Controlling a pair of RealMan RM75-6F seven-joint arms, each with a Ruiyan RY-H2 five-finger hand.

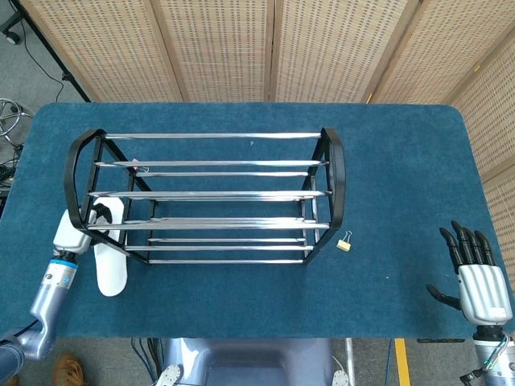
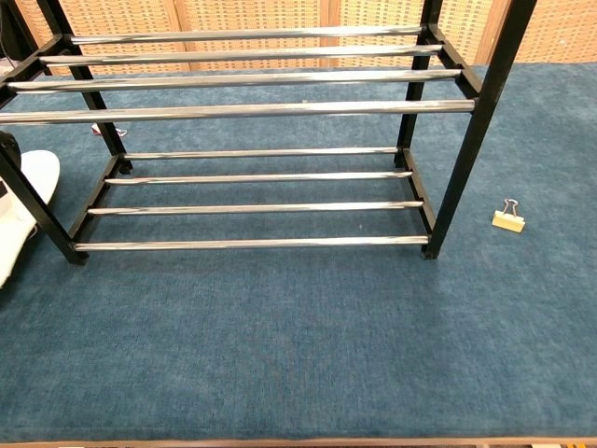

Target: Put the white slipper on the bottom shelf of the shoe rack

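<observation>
The white slipper (image 1: 111,269) lies just outside the left end of the black shoe rack (image 1: 209,195), with its near end angled toward the table's front. My left hand (image 1: 80,229) grips its far end, dark fingers on top, close against the rack's left frame. In the chest view the slipper (image 2: 20,201) shows at the left edge, partly behind the rack's (image 2: 261,110) front left post. The bottom shelf (image 2: 252,207) of chrome bars holds nothing. My right hand (image 1: 479,277) hovers near the table's front right corner, fingers spread and holding nothing.
A small binder clip (image 1: 344,242) lies on the blue cloth just right of the rack, and it also shows in the chest view as the clip (image 2: 508,217). A tiny pink item (image 2: 98,130) sits behind the rack's left end. Woven screens stand behind the table.
</observation>
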